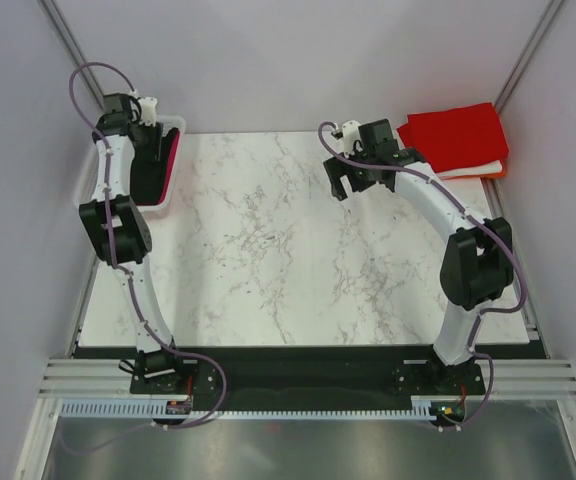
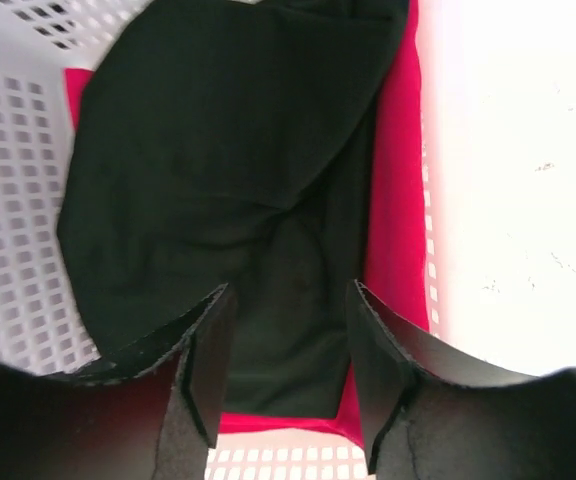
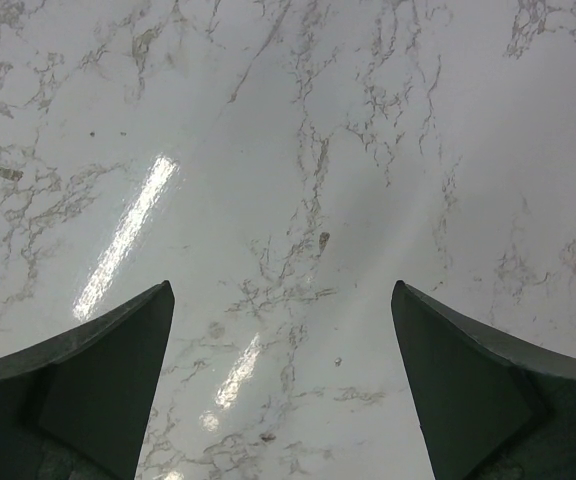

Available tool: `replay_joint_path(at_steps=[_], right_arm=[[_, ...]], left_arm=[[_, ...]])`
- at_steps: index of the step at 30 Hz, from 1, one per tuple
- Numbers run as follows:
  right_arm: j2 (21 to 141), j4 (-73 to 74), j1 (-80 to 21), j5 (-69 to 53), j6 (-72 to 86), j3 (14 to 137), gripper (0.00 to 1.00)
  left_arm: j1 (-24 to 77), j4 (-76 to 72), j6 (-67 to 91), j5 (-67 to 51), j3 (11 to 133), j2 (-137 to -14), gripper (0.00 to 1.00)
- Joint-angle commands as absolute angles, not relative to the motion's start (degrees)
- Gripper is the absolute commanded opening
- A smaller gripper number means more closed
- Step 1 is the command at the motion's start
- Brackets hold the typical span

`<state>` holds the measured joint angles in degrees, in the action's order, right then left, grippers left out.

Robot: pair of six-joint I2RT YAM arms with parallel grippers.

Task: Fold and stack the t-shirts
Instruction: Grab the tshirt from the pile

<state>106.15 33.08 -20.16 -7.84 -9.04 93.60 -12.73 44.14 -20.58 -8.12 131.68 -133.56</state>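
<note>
A black t-shirt (image 2: 218,150) lies crumpled in the white lattice basket (image 2: 8,200), on top of a magenta t-shirt (image 2: 398,200). My left gripper (image 2: 290,290) hangs low over the black shirt, its jaws apart with black cloth showing in the gap between them. From above, the left gripper (image 1: 153,165) sits inside the basket (image 1: 175,123) at the table's far left. A folded red t-shirt (image 1: 455,137) tops a stack at the far right, with white and orange edges (image 1: 488,170) under it. My right gripper (image 1: 346,185) hovers open over bare marble (image 3: 298,150), holding nothing.
The marble table (image 1: 288,260) stretches between the basket and the stack. Grey walls close in the left, right and back sides. Both arm bases stand at the near edge.
</note>
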Motion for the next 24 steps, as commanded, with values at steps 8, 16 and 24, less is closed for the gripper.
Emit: replay_joint_path(at_steps=[8, 16, 24], right_arm=[[106.6, 32.8, -21.4, -7.6, -10.7, 93.0, 0.98], [107.1, 32.8, -21.6, -7.2, -11.0, 93.3, 0.98], [106.8, 32.8, -21.7, -6.9, -11.4, 93.3, 0.98]], left_arm=[[-13.7, 44.6, -22.8, -7.6, 134.3, -139.0, 0.63], [-13.7, 43.9, -23.8, -5.5, 135.3, -143.1, 0.61], [-13.7, 43.0, -22.8, -4.2, 135.2, -142.3, 0.09]])
